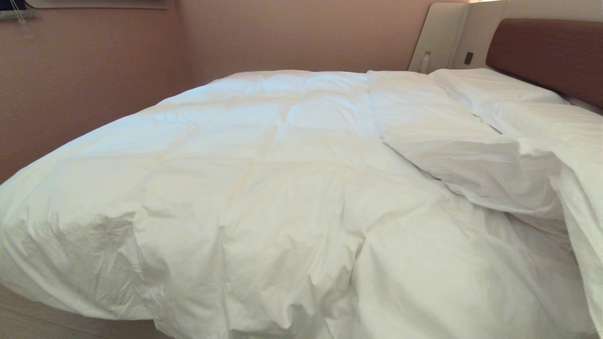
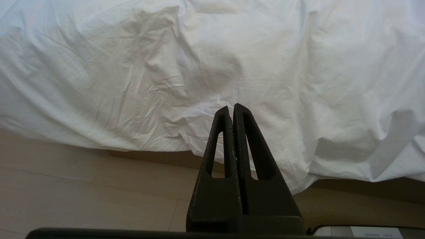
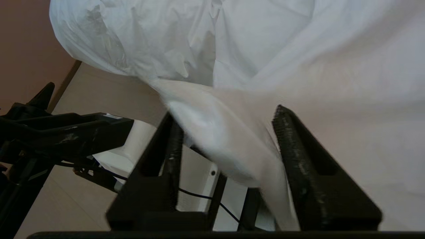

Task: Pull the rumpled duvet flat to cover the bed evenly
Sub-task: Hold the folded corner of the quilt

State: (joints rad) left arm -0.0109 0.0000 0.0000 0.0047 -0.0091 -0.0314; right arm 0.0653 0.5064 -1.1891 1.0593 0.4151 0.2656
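Observation:
The puffy white duvet (image 1: pixel 282 188) lies over most of the bed, whose brown headboard (image 1: pixel 546 52) stands at the back right. On the right the duvet is folded back and bunched below the pillows (image 1: pixel 490 87). Neither gripper shows in the head view. My right gripper (image 3: pixel 225 113) is open, and a blurred fold of the duvet (image 3: pixel 219 132) hangs loosely between its spread fingers (image 3: pixel 295 146). My left gripper (image 2: pixel 231 108) is shut on nothing and points at the duvet's hanging edge (image 2: pixel 232 49) just above the floor.
Pale wooden floor (image 2: pixel 83 192) runs along the near side of the bed, with the dark bed base (image 2: pixel 149 156) under the hanging cloth. Pink walls close the far and left sides. A bottle (image 1: pixel 426 61) stands by the headboard panel. My left arm (image 3: pixel 59 132) shows beside the right gripper.

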